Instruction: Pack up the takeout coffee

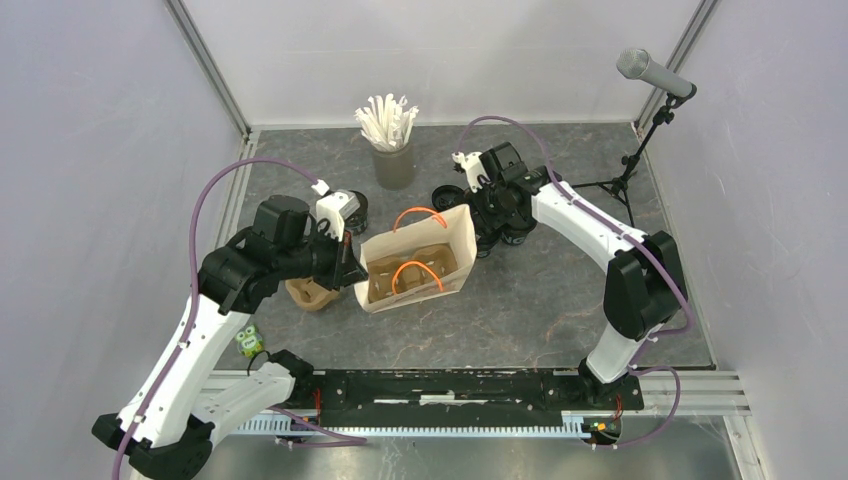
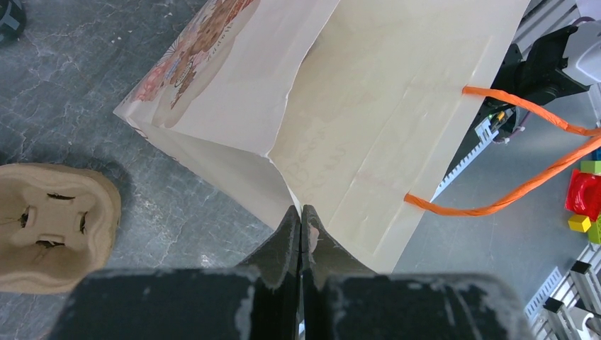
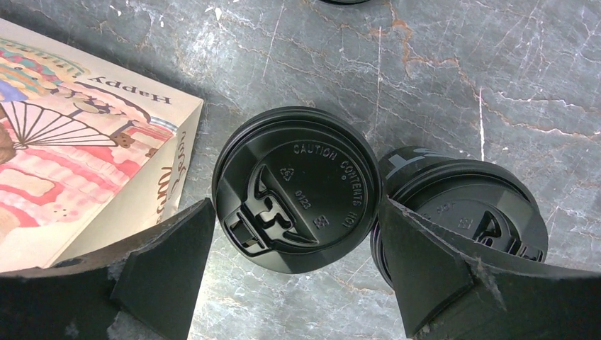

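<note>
Open paper bag point(image 1: 462, 245), ctr of table point(image 1: 540, 310)

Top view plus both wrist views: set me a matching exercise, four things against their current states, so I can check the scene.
Things:
1. left gripper
2. right gripper
3. loose pulp carrier
4. straw cup

States:
A. open, astride a lidded black cup
B. shut on the paper bag rim
C. upright at the back
D. flat, left of the paper bag

Pairs: 1-B, 2-A, 3-D, 4-C

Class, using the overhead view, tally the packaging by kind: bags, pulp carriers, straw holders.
paper bag: 1
pulp carriers: 2, one inside the bag, one beside it
cup of straws: 1
Total: 4
</note>
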